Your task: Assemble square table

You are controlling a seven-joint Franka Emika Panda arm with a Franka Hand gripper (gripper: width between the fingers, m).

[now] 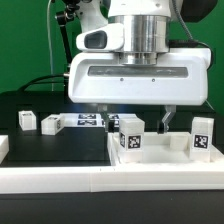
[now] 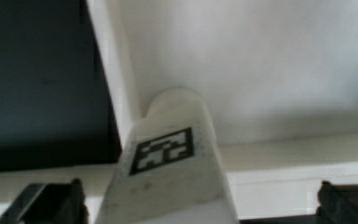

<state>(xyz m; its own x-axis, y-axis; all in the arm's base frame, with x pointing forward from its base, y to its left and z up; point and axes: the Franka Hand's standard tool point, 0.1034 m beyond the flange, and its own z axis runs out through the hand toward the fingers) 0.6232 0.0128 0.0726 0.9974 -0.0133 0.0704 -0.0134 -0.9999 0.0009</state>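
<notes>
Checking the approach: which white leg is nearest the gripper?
The leg directly below the open gripper, second from the exterior view's right; the others stand farther off to either side.

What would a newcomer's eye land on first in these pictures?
The big white claw fills the middle of the exterior view, hanging open right above a tagged white leg at the edge of the square slab. In the wrist view that leg's black-and-white tag stands out between the spread fingertips, which do not touch it. Two other legs sit on the black table at the exterior view's left.
</notes>
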